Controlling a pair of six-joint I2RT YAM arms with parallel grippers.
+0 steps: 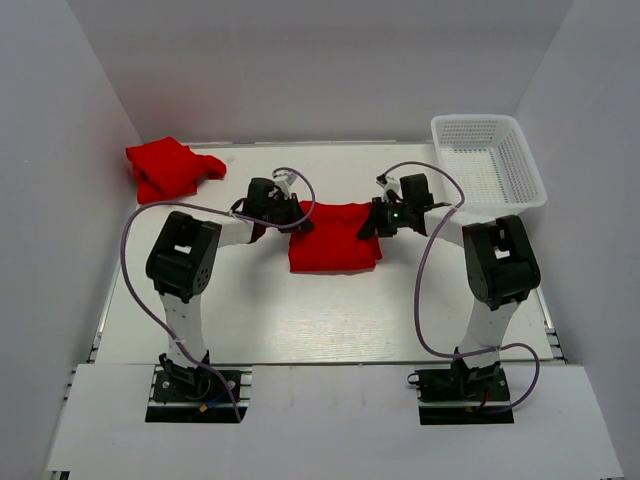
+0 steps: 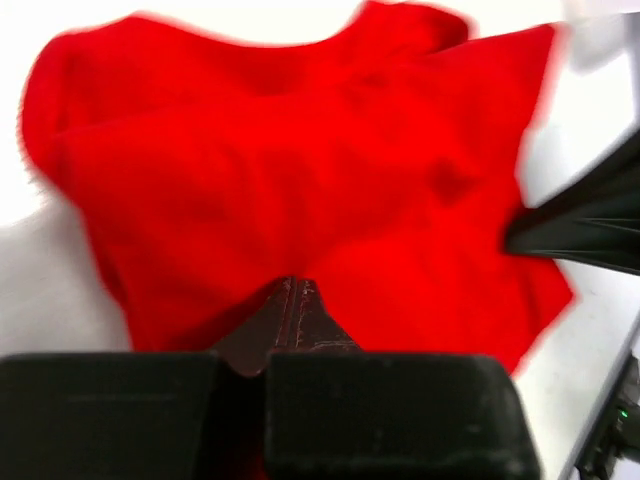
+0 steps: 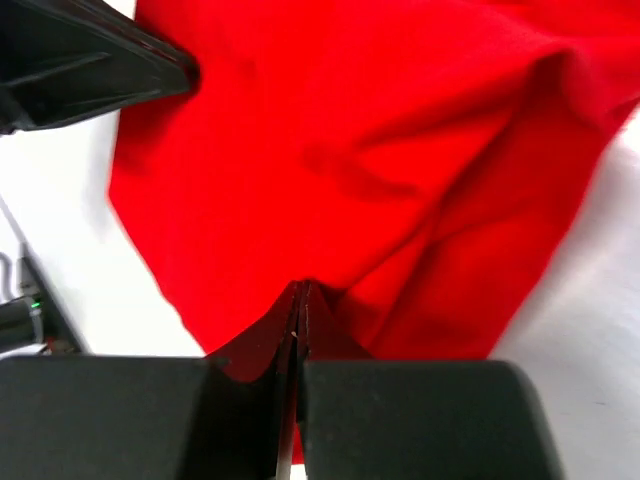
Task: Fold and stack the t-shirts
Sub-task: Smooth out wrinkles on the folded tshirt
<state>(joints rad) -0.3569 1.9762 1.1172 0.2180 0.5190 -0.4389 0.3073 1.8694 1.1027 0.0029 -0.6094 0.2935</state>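
While 1 red t-shirt [image 1: 335, 240] lies flat at the middle of the table [image 1: 300, 320], the left gripper [image 1: 290, 215] and right gripper [image 1: 378, 222] each pinch one of its sides, jaws pressed together on cloth; the 2nd t-shirt [image 1: 170, 168] sits bunched at the far-left corner

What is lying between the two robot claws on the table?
A red t-shirt, plain in the top view; the left gripper and right gripper each pinch one side.

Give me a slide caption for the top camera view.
Top view: left gripper and right gripper shut on the middle t-shirt at its sides; second t-shirt bunched far left, basket far right.
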